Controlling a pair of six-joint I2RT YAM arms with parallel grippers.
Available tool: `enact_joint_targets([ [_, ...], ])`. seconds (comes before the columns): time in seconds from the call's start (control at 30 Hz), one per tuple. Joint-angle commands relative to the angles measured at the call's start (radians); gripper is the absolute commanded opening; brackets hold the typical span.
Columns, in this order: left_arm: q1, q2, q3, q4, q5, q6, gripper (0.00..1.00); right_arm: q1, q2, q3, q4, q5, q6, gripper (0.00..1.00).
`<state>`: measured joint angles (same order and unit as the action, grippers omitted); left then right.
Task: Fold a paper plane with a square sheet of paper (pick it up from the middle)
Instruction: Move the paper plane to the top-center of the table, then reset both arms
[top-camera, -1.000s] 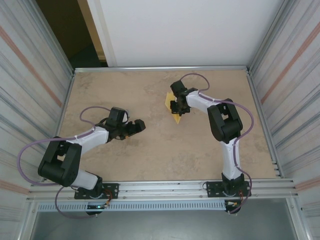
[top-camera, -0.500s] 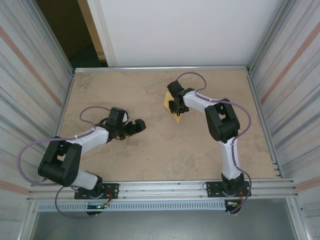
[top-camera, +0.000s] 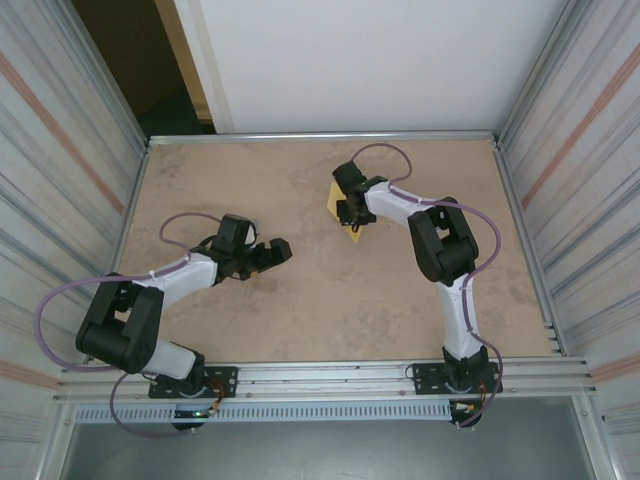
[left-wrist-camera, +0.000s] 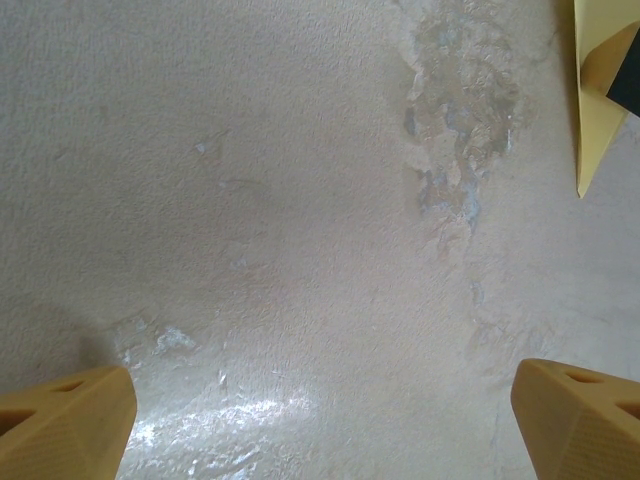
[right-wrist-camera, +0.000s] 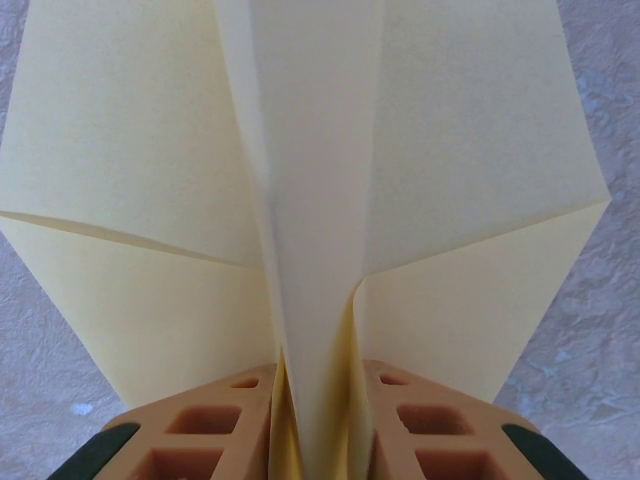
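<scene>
On the tan table (top-camera: 300, 310), beyond ctr and a little to the right, the R gripper (top-camera: 350, 216) clamps the paper plane (top-camera: 334, 203), which is pale yellow and partly folded.

Top view: the R arm reaches forward and bends in toward the table's middle, its gripper over the paper. Yellow shows on the side toward the L arm and as a pointed tip poking out toward the near edge.

R wrist view: the two fingers (right-wrist-camera: 225, 415) press together on the raised centre fold of the paper plane (right-wrist-camera: 300, 150), w/ one flap spreading out to each side. A slanted crease crosses each flap. Whether the paper touches the table cannot be told.

L gripper (top-camera: 272, 252): jaws wide apart, low over the table's left half, well apart from the paper and pointing roughly toward it.

L wrist view — the L gripper (left-wrist-camera: 320, 420) shows its two yellow-orange fingertips (left-wrist-camera: 65, 425) at the bottom corners w/ bare table between them. A strip of the paper plane (left-wrist-camera: 592, 110) sits at the upper right edge — a dark part of the R gripper against it.
</scene>
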<state>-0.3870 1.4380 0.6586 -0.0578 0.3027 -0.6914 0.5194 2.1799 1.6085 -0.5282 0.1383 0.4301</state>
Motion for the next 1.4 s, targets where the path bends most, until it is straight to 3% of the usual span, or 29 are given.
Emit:
enact_joint_targets([
  [0.0, 0.003, -0.025, 0.024, -0.040, -0.011, 0.023, 0.97, -0.002, -0.017, -0.010, -0.060, 0.009, 0.047, 0.26],
  [0.47, 0.004, -0.100, 0.085, -0.117, -0.070, 0.048, 0.97, -0.010, -0.141, 0.007, -0.087, -0.016, 0.069, 0.29],
  [0.67, 0.005, -0.174, 0.146, -0.200, -0.203, 0.105, 0.97, -0.036, -0.331, -0.061, -0.091, 0.030, 0.072, 0.35],
  [0.83, 0.030, -0.277, 0.144, -0.235, -0.384, 0.168, 0.99, -0.096, -0.596, -0.251, -0.023, 0.162, 0.055, 0.54],
  [1.07, 0.172, -0.468, -0.031, -0.109, -0.607, 0.213, 0.99, -0.262, -0.966, -0.633, 0.168, 0.314, -0.021, 0.89],
  [1.2, 0.260, -0.553, -0.166, 0.007, -0.709, 0.285, 0.99, -0.409, -1.064, -0.809, 0.276, 0.326, -0.027, 0.94],
  [1.33, 0.272, -0.582, -0.307, 0.235, -0.824, 0.384, 0.99, -0.517, -1.050, -0.945, 0.425, 0.283, -0.039, 0.99],
  [1.37, 0.290, -0.581, -0.308, 0.236, -0.788, 0.396, 0.99, -0.526, -1.031, -0.971, 0.473, 0.276, -0.047, 0.99],
])
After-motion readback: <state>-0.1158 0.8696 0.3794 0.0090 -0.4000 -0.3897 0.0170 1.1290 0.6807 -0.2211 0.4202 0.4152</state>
